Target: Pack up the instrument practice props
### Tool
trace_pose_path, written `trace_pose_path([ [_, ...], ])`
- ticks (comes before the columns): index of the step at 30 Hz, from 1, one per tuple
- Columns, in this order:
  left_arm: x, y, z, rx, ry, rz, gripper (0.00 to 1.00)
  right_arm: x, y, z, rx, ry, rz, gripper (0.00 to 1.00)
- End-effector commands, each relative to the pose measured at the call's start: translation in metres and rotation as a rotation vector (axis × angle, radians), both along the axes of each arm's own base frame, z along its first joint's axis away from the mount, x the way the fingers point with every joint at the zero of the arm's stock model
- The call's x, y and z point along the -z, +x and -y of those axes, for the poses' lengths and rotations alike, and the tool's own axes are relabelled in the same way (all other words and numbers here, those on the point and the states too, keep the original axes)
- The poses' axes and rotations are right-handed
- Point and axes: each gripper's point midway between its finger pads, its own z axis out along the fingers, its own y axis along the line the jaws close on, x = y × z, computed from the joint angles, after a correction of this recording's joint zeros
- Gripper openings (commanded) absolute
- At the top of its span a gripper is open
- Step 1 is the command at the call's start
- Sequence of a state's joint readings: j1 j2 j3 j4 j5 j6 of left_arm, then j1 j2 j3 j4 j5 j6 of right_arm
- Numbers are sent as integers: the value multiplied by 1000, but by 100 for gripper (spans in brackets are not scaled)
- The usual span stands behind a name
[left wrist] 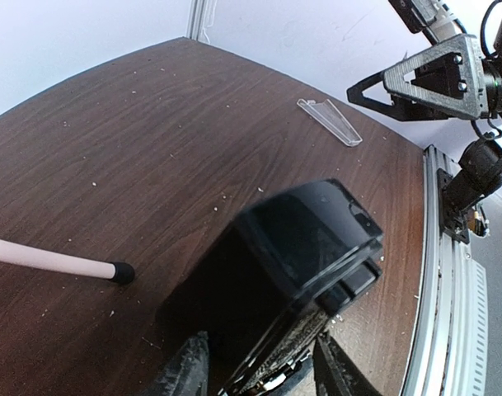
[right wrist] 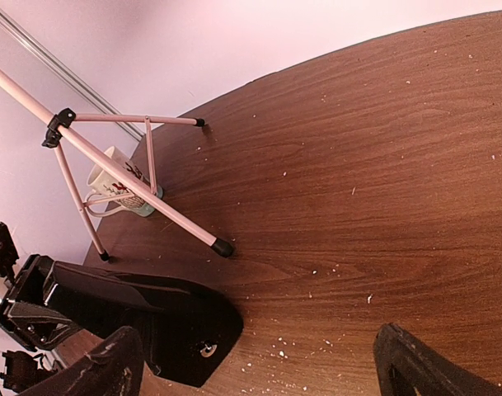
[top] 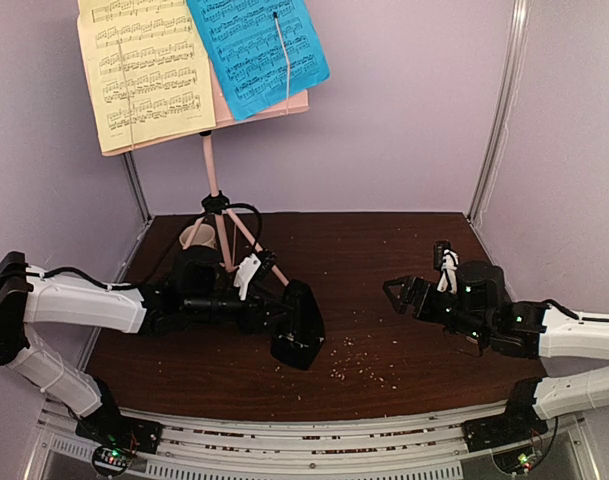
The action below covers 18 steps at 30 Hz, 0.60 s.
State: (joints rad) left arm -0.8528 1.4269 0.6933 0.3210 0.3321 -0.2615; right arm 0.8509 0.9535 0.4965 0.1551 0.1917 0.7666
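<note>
Metronome first: from above, the black pyramid metronome stands upright close to the near edge of the tabletop, left of middle, with my left gripper at its upper part. My right gripper hangs spread and empty toward the right edge. The pink perforated music stand stands at the far left corner. It carries the yellow sheet-music page and the blue sheet-music page, and a beige mug sits by its legs.

Left wrist camera: my fingers flank the metronome's upper part, but I cannot tell whether they bite. The clear plastic cover lies apart by the right edge.

Right wrist camera: the metronome stands near one black-capped stand foot.

My worry is that the slick tapered sides could squirt out of a half-set pinch. A swing on lifting could also knock that leg and topple stand, pages and mug.
</note>
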Motion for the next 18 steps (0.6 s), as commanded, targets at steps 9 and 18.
trace_pose_path([
  [9, -13, 1, 6, 16, -38, 36, 39, 0, -2, 3, 1, 4, 4, 100],
  [18, -14, -2, 3, 10, -48, 33, 38, 0, -2, 3, 4, 1, 4, 100],
])
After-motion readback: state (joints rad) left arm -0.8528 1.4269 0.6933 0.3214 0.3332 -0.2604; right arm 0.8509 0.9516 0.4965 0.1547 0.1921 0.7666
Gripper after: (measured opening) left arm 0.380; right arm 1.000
